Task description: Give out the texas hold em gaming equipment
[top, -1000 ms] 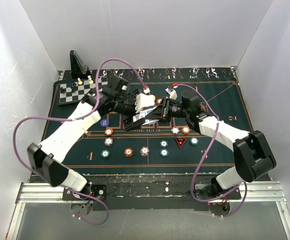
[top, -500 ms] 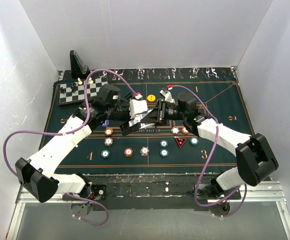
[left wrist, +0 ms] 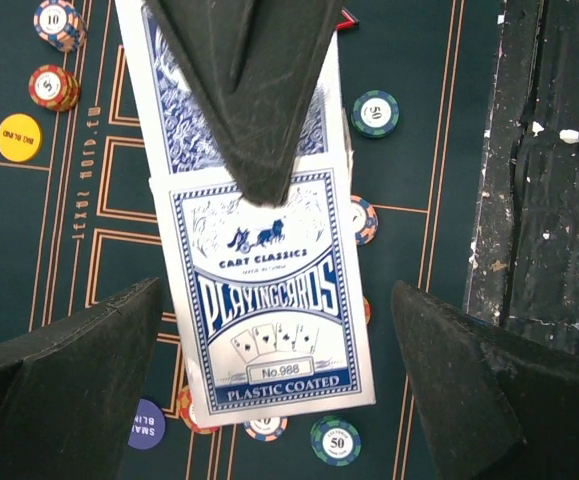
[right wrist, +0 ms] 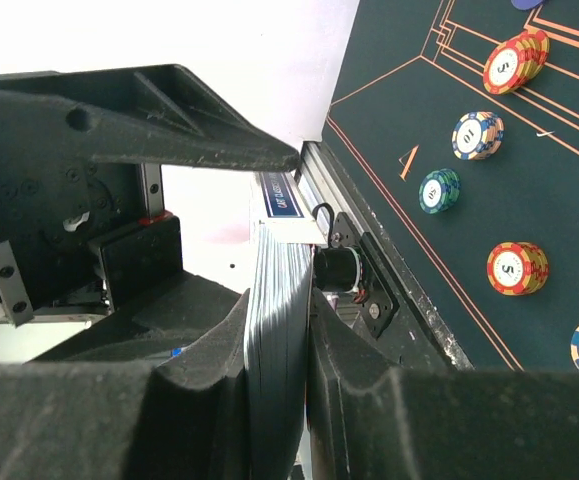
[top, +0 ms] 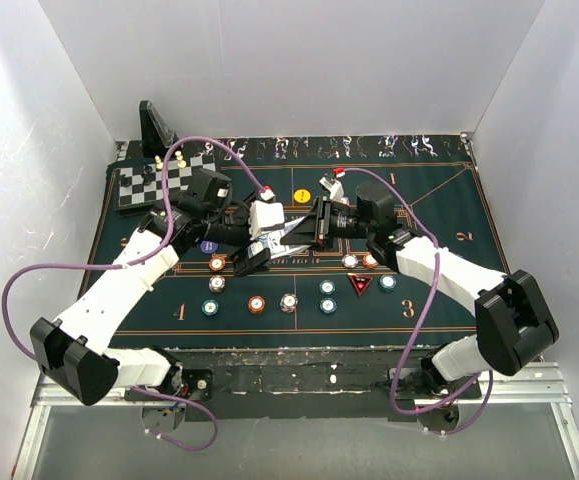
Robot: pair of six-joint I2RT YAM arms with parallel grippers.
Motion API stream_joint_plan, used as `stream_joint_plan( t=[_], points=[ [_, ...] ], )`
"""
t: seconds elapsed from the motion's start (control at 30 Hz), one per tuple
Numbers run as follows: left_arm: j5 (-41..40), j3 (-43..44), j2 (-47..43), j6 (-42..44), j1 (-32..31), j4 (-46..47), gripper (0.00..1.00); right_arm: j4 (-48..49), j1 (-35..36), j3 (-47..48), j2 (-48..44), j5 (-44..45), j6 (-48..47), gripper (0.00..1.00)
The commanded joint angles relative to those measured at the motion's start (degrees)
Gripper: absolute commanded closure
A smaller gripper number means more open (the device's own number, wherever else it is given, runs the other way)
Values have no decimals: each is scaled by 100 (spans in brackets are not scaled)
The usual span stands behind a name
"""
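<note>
My right gripper (top: 304, 228) is shut on a deck of blue-backed playing cards (right wrist: 279, 330) and holds it above the middle of the green poker mat (top: 439, 200). The lower end of the deck sits in a blue-and-white card box (left wrist: 269, 310). My left gripper (left wrist: 269, 400) is open, with a finger on each side of the box and not touching it. Several orange, teal and whitish chips (top: 256, 302) lie in rows on the near part of the mat. A red triangle marker (top: 360, 284), a yellow disc (top: 302, 196) and a purple disc (top: 209, 246) also lie there.
A black-and-white chessboard (top: 159, 182) with pawns sits at the far left, with a black angled stand (top: 155, 128) behind it. White walls close in the mat on three sides. Purple cables loop over both arms.
Both grippers have shifted left and nearer with the deck and box between them. The yellow disc is now uncovered behind them.
</note>
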Motion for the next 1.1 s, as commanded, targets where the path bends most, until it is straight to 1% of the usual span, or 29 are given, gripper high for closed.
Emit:
stream_joint_plan(
  t=[0.0, 0.1, 0.27, 0.37, 0.53, 0.7, 0.9, 1.0, 1.07],
  points=[
    [388, 282, 39, 65, 258, -246, 2, 205, 26, 327, -246, -102, -15, 85],
    [529, 378, 128, 99, 390, -193, 2, 152, 35, 362, -228, -102, -15, 85],
    [687, 432, 137, 249, 391, -298, 2, 126, 61, 424, -158, -85, 46, 85],
    [670, 361, 84, 469, 391, -386, 2, 108, 123, 520, -88, -50, 81, 85],
    [529, 291, -12, 452, 391, -316, 3, 55, 220, 652, -8, 3, 90, 85],
    [459, 264, -57, 302, 391, -245, 7, -15, 307, 670, 53, 73, 116, 85],
    [397, -78, -338, 117, 391, -17, 11, -173, 404, 714, 106, 188, 108, 85],
    [345, -192, -408, 117, 391, -61, 16, -226, 466, 776, 167, 188, 108, 85],
    [336, -254, -408, 109, 391, -96, 21, -287, 518, 828, 185, 214, 99, 85]
  ],
)
